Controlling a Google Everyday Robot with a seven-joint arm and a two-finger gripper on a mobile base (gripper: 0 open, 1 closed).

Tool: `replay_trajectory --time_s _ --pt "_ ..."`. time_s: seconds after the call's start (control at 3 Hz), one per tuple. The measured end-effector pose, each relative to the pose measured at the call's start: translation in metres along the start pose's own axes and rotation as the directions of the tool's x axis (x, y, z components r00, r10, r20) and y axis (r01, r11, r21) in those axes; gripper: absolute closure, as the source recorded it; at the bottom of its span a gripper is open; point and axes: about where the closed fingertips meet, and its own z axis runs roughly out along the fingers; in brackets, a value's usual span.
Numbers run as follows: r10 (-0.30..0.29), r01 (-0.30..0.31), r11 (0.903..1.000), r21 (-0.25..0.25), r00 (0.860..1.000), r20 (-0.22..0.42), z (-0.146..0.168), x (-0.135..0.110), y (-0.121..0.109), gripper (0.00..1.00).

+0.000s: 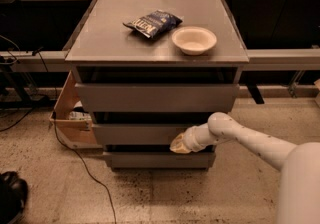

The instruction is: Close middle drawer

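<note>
The grey cabinet has three drawers. The middle drawer shows its plain grey front panel, standing only a little out from the cabinet body, with a dark gap above it. My gripper is at the end of the white arm that comes in from the lower right. It is moving in front of the right part of the middle drawer's front panel, at its lower edge. The top drawer has the tallest front and the bottom drawer the lowest.
A blue chip bag and a white bowl lie on the cabinet top. An open cardboard box stands left of the cabinet, with a black cable on the floor. Benches run behind.
</note>
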Motion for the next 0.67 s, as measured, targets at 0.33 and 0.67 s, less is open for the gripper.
replay_trajectory --time_s 0.33,0.67 --pt "0.040 -0.042 0.9981 -0.044 0.998 -0.052 -0.062 0.001 0.032 1.00" --pt "0.046 -0.052 0.9972 -0.054 0.994 -0.095 -0.114 -0.007 0.055 1.00"
